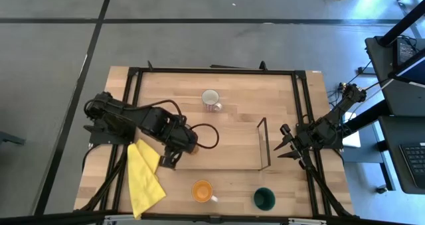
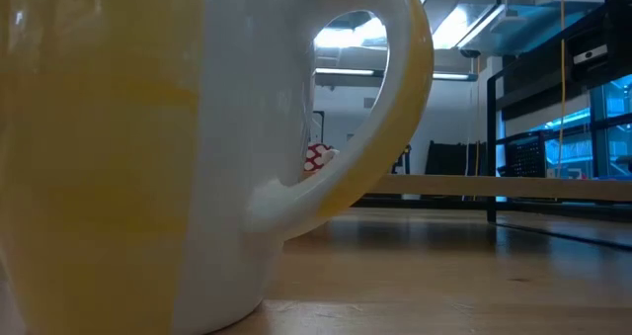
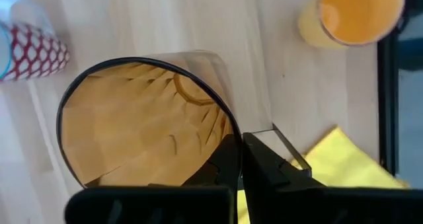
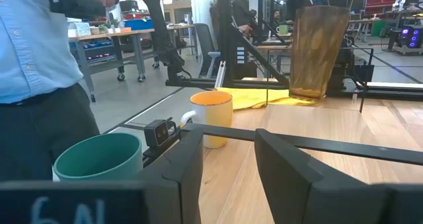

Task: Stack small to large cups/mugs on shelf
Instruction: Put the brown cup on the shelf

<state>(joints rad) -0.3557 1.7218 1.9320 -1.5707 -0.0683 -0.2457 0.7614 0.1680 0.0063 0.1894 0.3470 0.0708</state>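
My left gripper (image 1: 194, 140) is shut on the amber tumbler (image 3: 145, 125) over the left end of the shelf (image 1: 226, 152), a light-wood board with a black wire frame (image 1: 263, 144) at its right end. The white mug with a red pattern (image 1: 211, 100) stands on the table behind the shelf. The orange mug (image 1: 202, 190) and the green cup (image 1: 264, 198) stand near the front edge. The orange mug (image 2: 148, 157) fills the low view. At the table's right edge my right gripper (image 1: 289, 145) waits open, holding nothing. My left gripper pinches the tumbler's wall at its rim (image 3: 228, 128), one finger inside (image 3: 221, 168) and one outside (image 3: 268, 168). The fingers come from above, pointing steeply down. The tumbler (image 4: 320, 49) hangs upright below them, mouth up. Whether its base touches the shelf cannot be told.
A yellow cloth (image 1: 143, 175) lies at the table's front left, beside the left arm. The black frame (image 1: 302, 119) borders the tabletop. A person (image 4: 33, 52) stands beyond the table's front edge in the right wrist view.
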